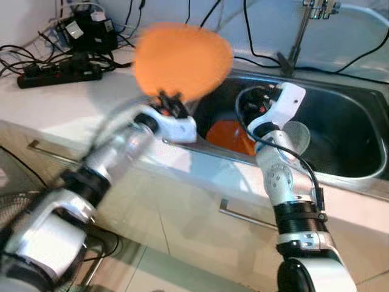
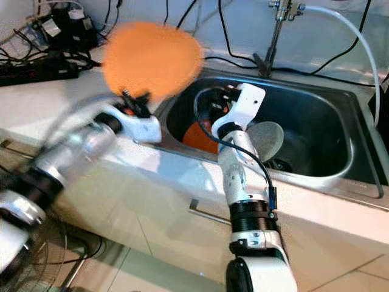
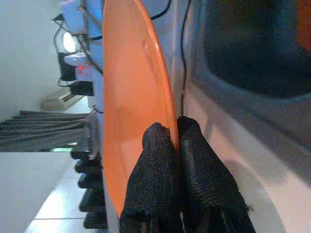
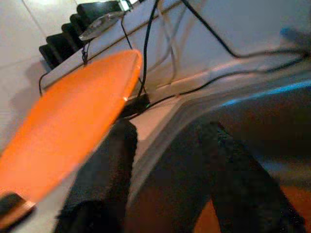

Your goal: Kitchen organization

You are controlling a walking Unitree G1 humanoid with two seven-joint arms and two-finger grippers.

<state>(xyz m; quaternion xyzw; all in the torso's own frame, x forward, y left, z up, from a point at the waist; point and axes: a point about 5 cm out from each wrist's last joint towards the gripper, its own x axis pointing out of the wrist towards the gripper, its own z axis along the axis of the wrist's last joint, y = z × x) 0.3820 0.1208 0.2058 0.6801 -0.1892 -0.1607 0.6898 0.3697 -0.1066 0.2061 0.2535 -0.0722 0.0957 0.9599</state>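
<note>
Landmark: the steel sink (image 1: pixel 358 159), set into the pale counter (image 1: pixel 73 100); every place below is given from it.
Orange plate: the orange plate (image 1: pixel 182 58) is up in the air just beyond the sink's left rim, over the counter edge, tilted nearly on its side and blurred.
Left gripper: the left gripper (image 3: pixel 176 145) is pinched narrow on the plate's lower rim, one black finger on each face. Holding it by the edge, I'd judge, leaves the plate free to be taken by the right gripper.
Right gripper: the right gripper (image 4: pixel 167 160) hangs over the left half of the sink bowl with its two fingers spread apart and nothing between them; it looks ready to take the plate from the left gripper.
In the sink: a second orange dish (image 1: pixel 231 137) lies on the bottom at the left, partly behind the right arm, and a clear bowl or lid (image 1: pixel 296 137) sits just right of it. Which it is I cannot tell.
Behind the sink: the tap stem (image 1: pixel 298 36) rises at the back rim with a hose running off to the right.
Left of the sink: a black power strip (image 1: pixel 58 70) and tangled cables lie well along the counter by the wall, with a charger block (image 1: pixel 91 27) above them.
Writing: no brand, label or lettering can be read anywhere; the charger's white patch is too blurred.
Stage, as I judge it: dishes are being put into the sink one at a time, with at least one already there.
</note>
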